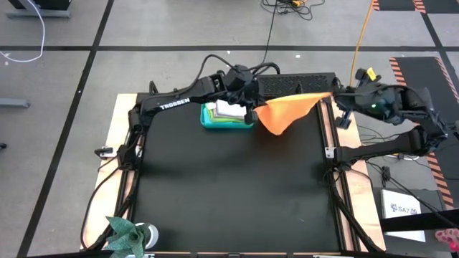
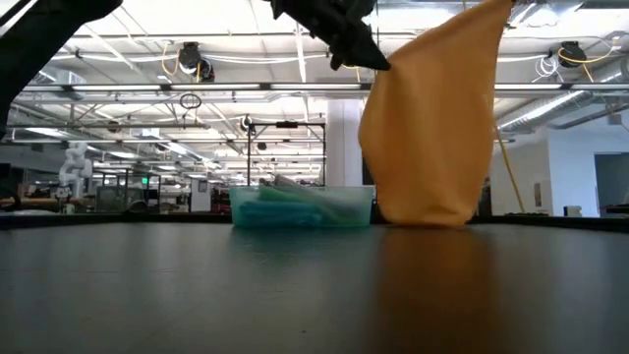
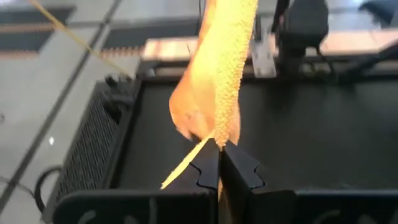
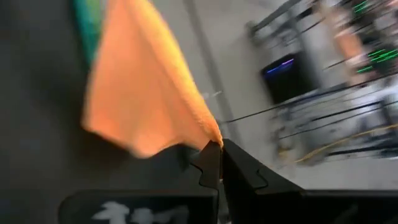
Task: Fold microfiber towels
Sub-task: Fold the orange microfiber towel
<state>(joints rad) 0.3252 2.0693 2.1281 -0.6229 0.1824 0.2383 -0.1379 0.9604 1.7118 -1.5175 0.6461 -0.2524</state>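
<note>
An orange-yellow microfiber towel [image 1: 287,113] hangs spread between my two grippers over the far middle of the black table [image 1: 229,193]. My left gripper [image 1: 252,112] is shut on its left corner. My right gripper [image 1: 335,96] is shut on its right corner, which is held higher. In the low view the towel's lowest fold [image 2: 423,218] reaches down to about the table top; whether it touches, I cannot tell. Left of the towel stands a teal bin [image 1: 208,123] holding more cloths [image 1: 228,110]. My left gripper pinches a corner of the orange towel [image 3: 217,138] between its two shut fingers, coming from the table's left and slanting down. The cloth bunches just beyond the fingertips and runs on toward the other arm. My right gripper pinches the towel's other top corner [image 4: 212,138] between its shut fingers, coming from the table's right and slanting down. From that corner the cloth spreads out and sags toward the table.
The teal bin [image 2: 305,206] sits right beside the hanging towel at the far side. A dark slotted bar [image 1: 297,84] runs along the far edge. A teal-green crumpled thing [image 1: 129,233] lies at the near left corner. The table's middle and near part show bare black.
</note>
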